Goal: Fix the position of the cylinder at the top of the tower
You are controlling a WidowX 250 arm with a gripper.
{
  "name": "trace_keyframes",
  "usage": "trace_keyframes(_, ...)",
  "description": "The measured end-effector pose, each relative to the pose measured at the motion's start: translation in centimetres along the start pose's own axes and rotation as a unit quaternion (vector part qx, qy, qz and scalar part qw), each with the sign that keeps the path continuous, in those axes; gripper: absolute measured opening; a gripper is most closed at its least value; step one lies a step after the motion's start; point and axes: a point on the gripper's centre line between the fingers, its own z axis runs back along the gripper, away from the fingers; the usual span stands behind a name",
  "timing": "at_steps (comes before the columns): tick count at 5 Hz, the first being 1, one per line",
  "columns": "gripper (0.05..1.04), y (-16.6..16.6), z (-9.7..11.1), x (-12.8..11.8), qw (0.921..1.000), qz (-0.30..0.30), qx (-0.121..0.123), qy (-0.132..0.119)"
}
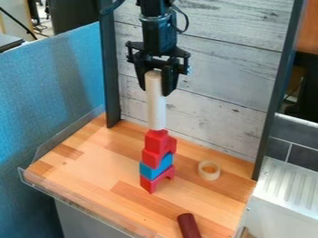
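Observation:
The gripper (154,84) hangs over the tower at upper centre, pointing down, its fingers closed on both sides of the upper part of a pale wooden cylinder (155,109). Upright and long, the cylinder has its lower end right at the top red block (156,139) of the tower; whether it rests fully on it I cannot tell. Under that block come another red piece (151,158), a blue arch-shaped block (150,172) and a red arch-shaped block (149,185) standing on the wooden table (99,172).
A light wooden ring (209,176) lies right of the tower. A dark red cylinder (188,226) lies at the front edge. A clear rim (81,207) runs along the table's front left, and a whitewashed plank wall (217,79) with dark posts stands behind.

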Motion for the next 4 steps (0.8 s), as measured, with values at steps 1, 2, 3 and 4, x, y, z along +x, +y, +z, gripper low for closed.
trace_keyframes(1, 0.582, -0.04, -0.29, -0.04, 1.0, 0.002, -0.001, -0.002)
trace_keyframes(2, 0.582, -0.07, -0.39, 0.08, 1.0, 0.004, -0.002, -0.007)
trace_keyframes(3, 0.582, -0.12, -0.65, -0.01, 1.0, 0.003, -0.001, -0.007)
trace_keyframes(4, 0.582, -0.04, -0.9, -0.08, 1.0, 0.005, 0.0, -0.008)
